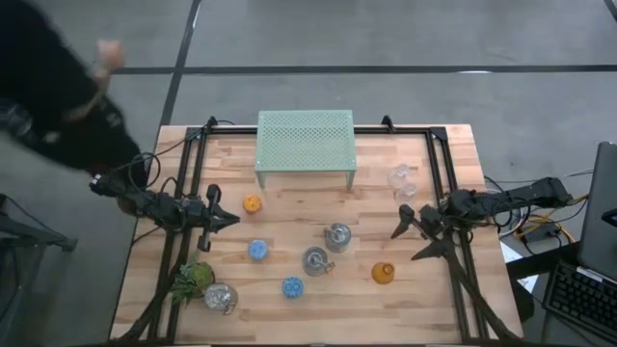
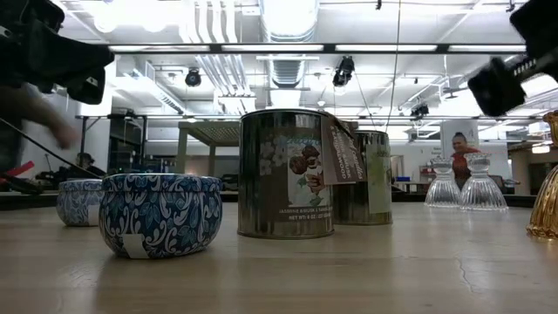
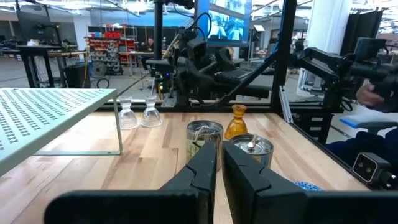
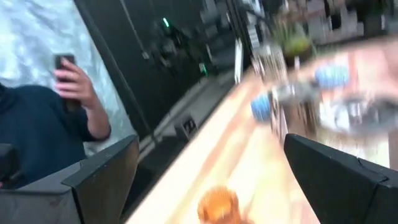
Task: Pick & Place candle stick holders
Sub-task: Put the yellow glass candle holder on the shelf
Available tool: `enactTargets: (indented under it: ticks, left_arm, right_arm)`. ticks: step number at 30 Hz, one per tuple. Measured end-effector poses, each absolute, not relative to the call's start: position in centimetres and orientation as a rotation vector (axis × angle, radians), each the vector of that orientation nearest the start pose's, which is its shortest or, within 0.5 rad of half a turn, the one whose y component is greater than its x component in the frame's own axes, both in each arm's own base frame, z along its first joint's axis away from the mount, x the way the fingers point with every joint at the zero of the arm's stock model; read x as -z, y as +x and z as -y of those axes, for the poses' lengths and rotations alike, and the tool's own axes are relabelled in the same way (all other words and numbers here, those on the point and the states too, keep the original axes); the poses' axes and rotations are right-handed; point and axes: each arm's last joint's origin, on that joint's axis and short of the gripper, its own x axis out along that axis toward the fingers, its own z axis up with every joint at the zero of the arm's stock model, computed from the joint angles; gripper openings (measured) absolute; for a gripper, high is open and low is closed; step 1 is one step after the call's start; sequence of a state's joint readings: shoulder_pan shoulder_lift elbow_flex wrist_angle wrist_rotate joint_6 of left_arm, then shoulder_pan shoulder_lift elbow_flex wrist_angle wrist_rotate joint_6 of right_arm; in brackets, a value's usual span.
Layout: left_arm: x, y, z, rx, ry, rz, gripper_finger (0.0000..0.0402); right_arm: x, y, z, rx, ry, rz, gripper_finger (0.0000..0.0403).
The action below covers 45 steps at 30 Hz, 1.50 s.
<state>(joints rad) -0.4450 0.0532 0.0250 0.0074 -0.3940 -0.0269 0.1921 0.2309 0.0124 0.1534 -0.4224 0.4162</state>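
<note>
The candle holders are scattered over the worktop (image 1: 453,289), none yet held. An orange one (image 1: 252,203) lies nearest the left gripper (image 1: 228,220), with two blue tins (image 1: 257,250) and (image 1: 292,286) further toward the front edge. Two silvery tins (image 1: 336,236) and (image 1: 315,260) stand in the middle, a third (image 1: 220,297) beside the leafy plant (image 1: 193,280). An amber glass holder (image 1: 383,273) lies near the right gripper (image 1: 415,234), and two clear glass ones (image 1: 401,180) stand near the green mesh stand (image 1: 306,142).

The left jaws are pressed together and carry nothing. The right jaws are spread wide and also carry nothing, hanging above the worktop on the right side.

The step in hand looks like a first reach by the right arm, and the amber holder seems its closest target (a guess from position only). To do it well, the right gripper should come down straight over the holder, with a finger on either side of the narrow part, then close gently, since glass may slip or tip. The left jaws must open before any pick. A person (image 1: 48,87) leans near the back left corner, so the left arm should move with care.
</note>
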Motion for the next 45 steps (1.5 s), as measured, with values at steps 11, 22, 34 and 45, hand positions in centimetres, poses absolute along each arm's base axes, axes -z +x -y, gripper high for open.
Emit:
enactTargets:
  ticks: [11,22,34,45]
  left_arm:
    - [-16.9,9.3,3.2,0.051,-0.021,-0.012,0.0030]
    - [-17.0,9.3,3.2,0.051,-0.023,-0.009,0.0030]
    - [-17.0,9.3,3.2,0.051,-0.024,-0.007,0.0030]
    - [-17.0,9.3,3.2,0.051,-0.024,-0.006,0.0030]
  right_arm:
    - [-14.6,10.5,-4.2,-0.658,0.457,-0.425,0.0391]
    - [-13.0,10.9,-4.9,-0.514,0.346,-0.526,0.0391]
    - [-12.5,11.0,-6.5,-0.425,0.306,-0.541,0.0391]
    - [-12.0,11.4,-7.9,-0.393,0.288,-0.528,0.0391]
